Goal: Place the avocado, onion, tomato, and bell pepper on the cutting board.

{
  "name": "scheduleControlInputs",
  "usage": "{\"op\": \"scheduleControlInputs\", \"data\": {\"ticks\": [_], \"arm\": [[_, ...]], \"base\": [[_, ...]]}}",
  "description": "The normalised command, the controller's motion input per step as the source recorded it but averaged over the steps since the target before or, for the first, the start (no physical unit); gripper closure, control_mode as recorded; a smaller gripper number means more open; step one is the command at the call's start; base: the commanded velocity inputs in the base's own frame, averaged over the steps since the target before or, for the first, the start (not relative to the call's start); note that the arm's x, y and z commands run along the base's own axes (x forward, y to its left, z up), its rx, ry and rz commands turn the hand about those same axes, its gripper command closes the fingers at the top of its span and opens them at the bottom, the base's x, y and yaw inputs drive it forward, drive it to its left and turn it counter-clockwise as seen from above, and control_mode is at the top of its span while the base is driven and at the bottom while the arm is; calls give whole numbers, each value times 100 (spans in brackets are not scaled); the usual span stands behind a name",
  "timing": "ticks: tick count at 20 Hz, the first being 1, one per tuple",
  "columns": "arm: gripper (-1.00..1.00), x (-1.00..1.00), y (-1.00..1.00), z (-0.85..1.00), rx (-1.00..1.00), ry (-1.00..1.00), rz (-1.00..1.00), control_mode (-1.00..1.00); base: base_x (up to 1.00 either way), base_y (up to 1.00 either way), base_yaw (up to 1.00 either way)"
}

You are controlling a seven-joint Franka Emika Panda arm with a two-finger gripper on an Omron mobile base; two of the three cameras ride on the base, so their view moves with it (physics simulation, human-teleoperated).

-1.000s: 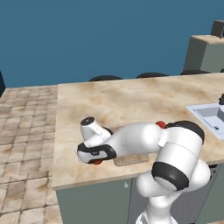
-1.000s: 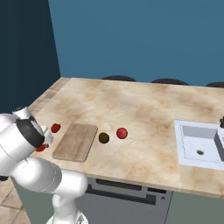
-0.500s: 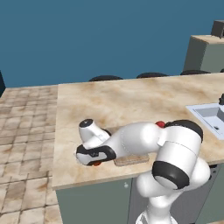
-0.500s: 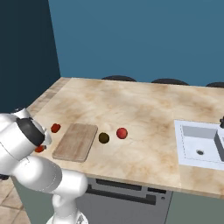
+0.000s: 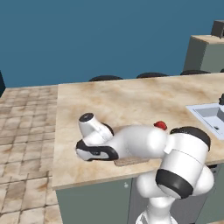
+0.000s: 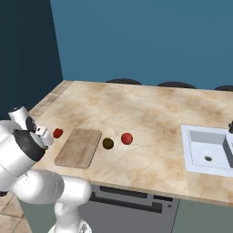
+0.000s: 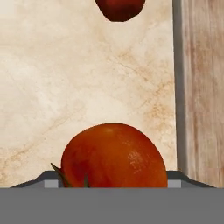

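A large orange-red tomato with green stem leaves is held just above the counter at the bottom of the hand view. My gripper is a little above the left end of the counter, and its jaws are closed on the tomato from both sides. Beyond the tomato lies the deep-red bell pepper. To the right of both is the tan cutting board, with nothing on it. Right of the board sit the dark avocado and then the crimson onion.
A sink is sunk into the counter at the far right. The counter's front edge runs close below my hand, and its left end is near. Dark stool tops line the far side.
My hand has risen a little from the counter, and the jaws have come in around the tomato. The tomato has come up with my hand; the other vegetables and the board have not moved.
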Motion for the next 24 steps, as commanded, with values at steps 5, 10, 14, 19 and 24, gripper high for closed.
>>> {"op": "scheduleControlInputs", "data": {"ticks": [5,10,14,19,24], "arm": [[100,0,-46,51,6,-9,0,-100],[100,14,-58,38,9,-5,0,-100],[100,20,-65,20,12,-3,0,-100],[100,43,-55,2,12,0,0,-100],[100,72,-26,0,11,8,1,-100]], "base": [[0,0,0],[0,0,0],[0,0,0],[0,0,0],[0,0,0]]}}
